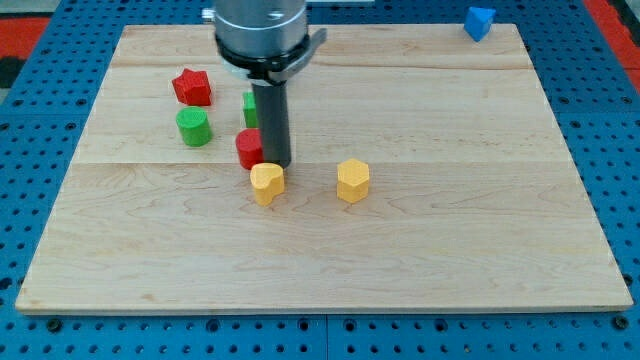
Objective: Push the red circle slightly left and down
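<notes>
— Where's my tip?
— The rod stands upright, touching the red circle at its 3 o'clock; yellow heart at 6.
— Pincer?
— None here, only the rod, mid-table.

Board: pale wood, visible grain, smooth matt finish, jointed planks. Base beneath: blue perforated sheet, probably metal or plastic. Blocks, e.g. red circle, yellow hexagon: solid painted colour, low sheen (material unclear). Rod above my tip: dark, matt. Collar: grey metal, slightly glossy.
</notes>
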`<state>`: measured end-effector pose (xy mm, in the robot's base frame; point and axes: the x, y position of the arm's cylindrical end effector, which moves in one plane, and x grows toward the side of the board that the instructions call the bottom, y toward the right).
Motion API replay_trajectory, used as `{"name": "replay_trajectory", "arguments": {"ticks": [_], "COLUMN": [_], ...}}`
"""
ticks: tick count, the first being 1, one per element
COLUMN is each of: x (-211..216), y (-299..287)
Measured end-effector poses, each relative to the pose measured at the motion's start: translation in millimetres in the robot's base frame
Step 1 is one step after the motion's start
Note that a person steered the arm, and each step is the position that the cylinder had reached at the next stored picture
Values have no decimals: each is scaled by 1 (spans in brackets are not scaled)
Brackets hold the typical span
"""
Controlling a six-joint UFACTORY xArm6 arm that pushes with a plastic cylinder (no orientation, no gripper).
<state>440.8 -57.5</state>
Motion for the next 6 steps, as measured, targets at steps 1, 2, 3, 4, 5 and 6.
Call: {"name": "replay_trajectory", "arguments": {"ticks": [1,2,3,4,5,6], "x": [-8,-22,-29,-34,-34,-32], "y": [15,19,-17,-62,-99,-134]}}
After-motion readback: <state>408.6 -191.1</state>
